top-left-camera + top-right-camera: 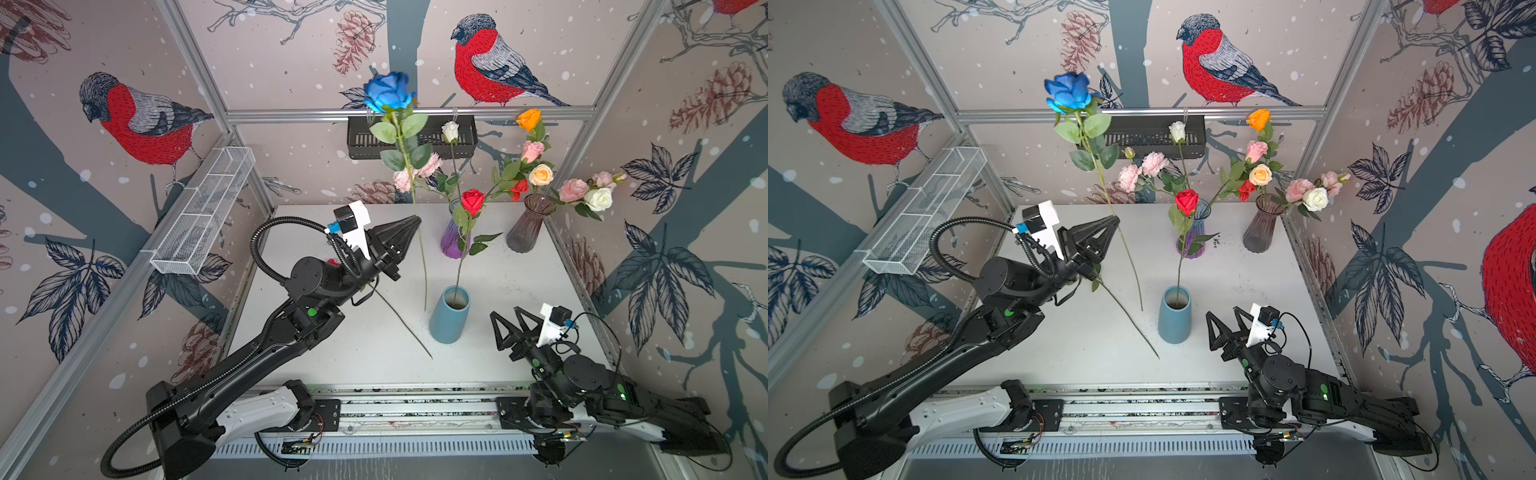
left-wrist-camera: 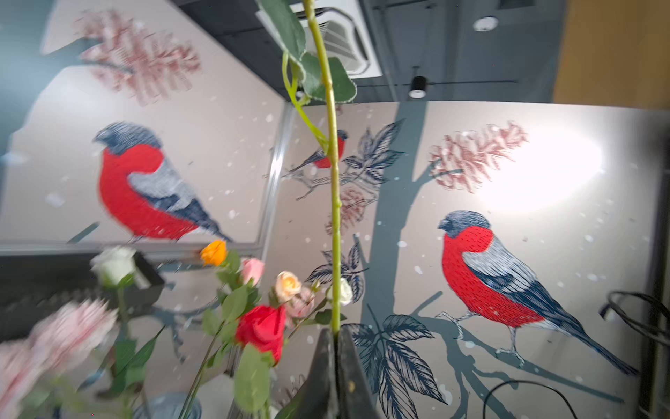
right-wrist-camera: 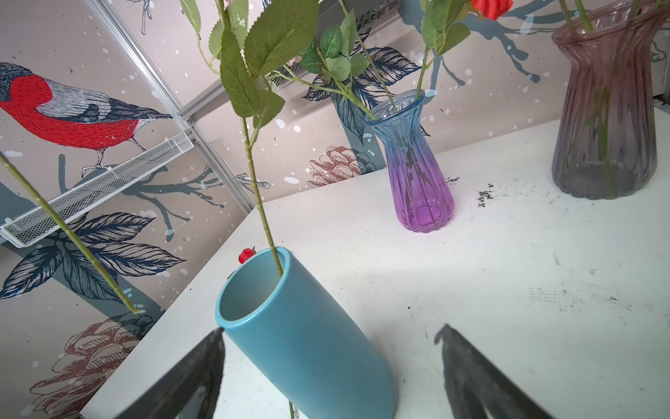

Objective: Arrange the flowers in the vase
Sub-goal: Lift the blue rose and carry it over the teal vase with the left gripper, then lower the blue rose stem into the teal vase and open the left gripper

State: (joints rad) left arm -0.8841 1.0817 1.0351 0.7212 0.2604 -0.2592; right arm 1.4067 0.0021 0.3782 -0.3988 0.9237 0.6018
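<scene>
White table (image 1: pixel 540 291): one red rose (image 1: pixel 473 201) stands in the vase (image 1: pixel 449 322). Clamped in the left gripper (image 1: pixel 417 220), a blue rose (image 1: pixel 388 91) is not yet in; the right gripper (image 1: pixel 505 312) gapes wide, empty.

No readable text, label, brand, number or sign showed in any view; nothing legible to report.

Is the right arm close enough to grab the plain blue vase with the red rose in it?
Probably yes. Its fingers stand open just beside the plain blue vase, with nothing standing between them. The blue rose hangs on the vase's other side.
</scene>
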